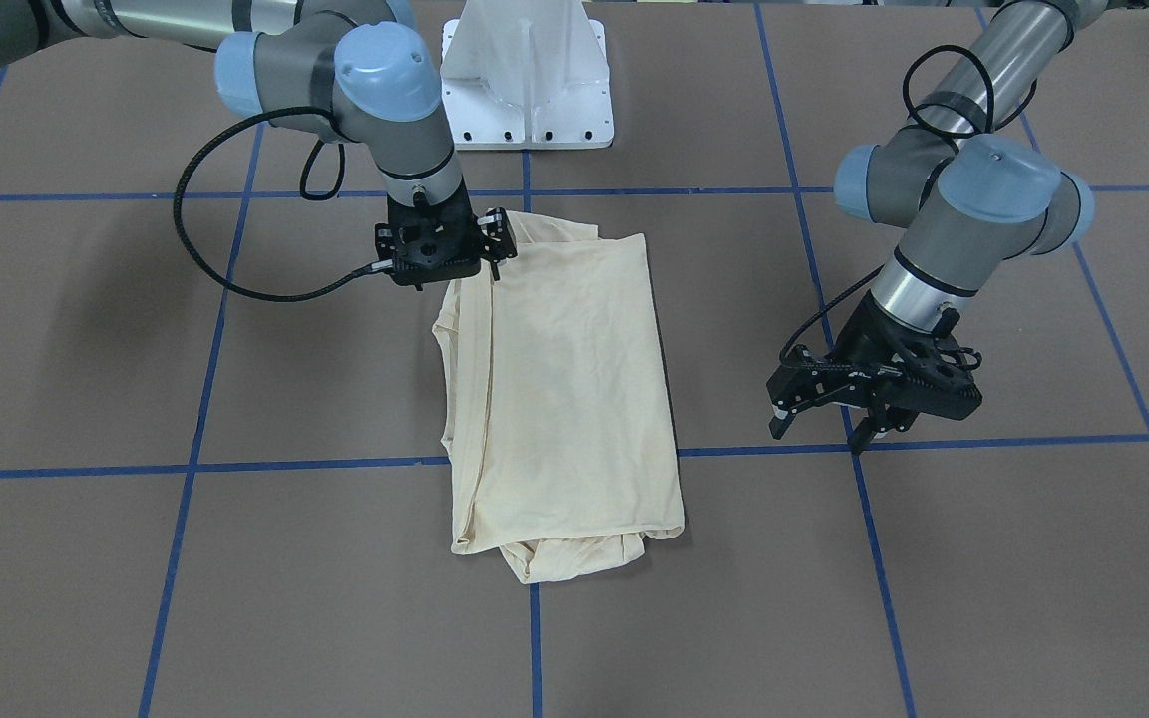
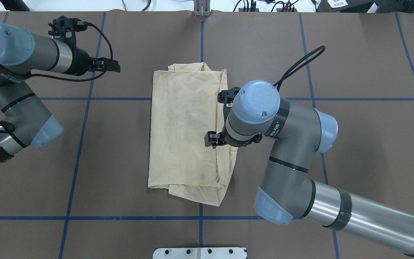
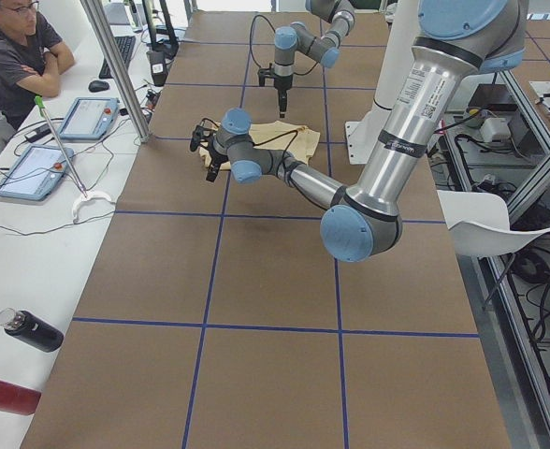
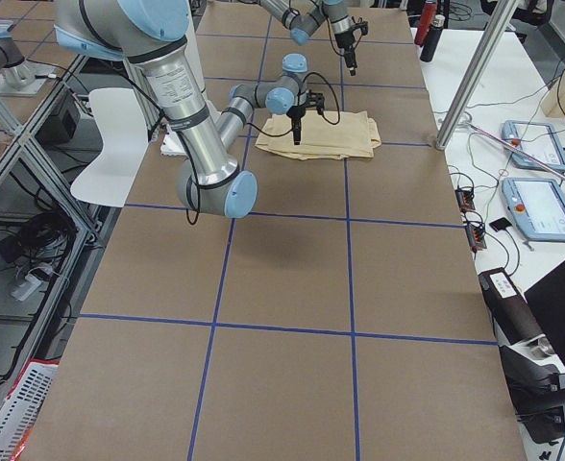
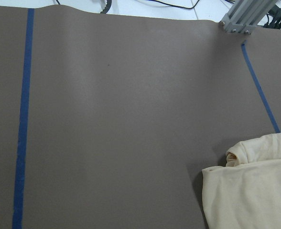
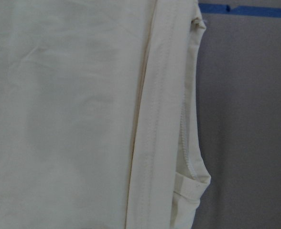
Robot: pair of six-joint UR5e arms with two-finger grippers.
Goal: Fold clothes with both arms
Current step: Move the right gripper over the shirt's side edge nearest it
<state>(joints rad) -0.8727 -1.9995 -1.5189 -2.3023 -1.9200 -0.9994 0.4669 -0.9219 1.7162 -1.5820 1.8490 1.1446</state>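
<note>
**Ana:** Cream-yellow cloth is lying mid-frame in the front-facing view. Is that the T-shirt (image 1: 565,379)?

**Ben:** Yes, it is lying folded into a long oblong on the brown table (image 1: 86,349). The right gripper (image 1: 440,261) is hanging at the oblong's upper left corner and pointing down at the cloth. Its fingers are apart. The left gripper (image 1: 818,437) is hovering at centre right, well apart from the T-shirt, with its fingers spread and holding nothing.

**Ana:** And overhead?

**Ben:** The T-shirt (image 2: 182,126) is sitting in the centre, lying across a blue tape line (image 2: 120,99). The right arm (image 2: 253,108) is covering its right edge. The left gripper (image 2: 110,66) is pointing rightward at upper left, off the cloth.

**Ana:** What are the side views showing?

**Ben:** In the left one, the near left arm (image 3: 387,159) is reaching up the frame toward the T-shirt (image 3: 294,136), and a person (image 3: 13,56) is sitting at upper left. In the right one, the near arm's gripper is pointing down onto the left part of the T-shirt (image 4: 331,139) at upper centre.

**Ana:** And the wrist cameras?

**Ben:** The left one is looking at bare table, with a T-shirt corner (image 5: 250,191) in the lower right. The right one is filling with cloth (image 6: 59,119). A stitched hem (image 6: 155,119) is running down the centre, with table at the right.
</note>
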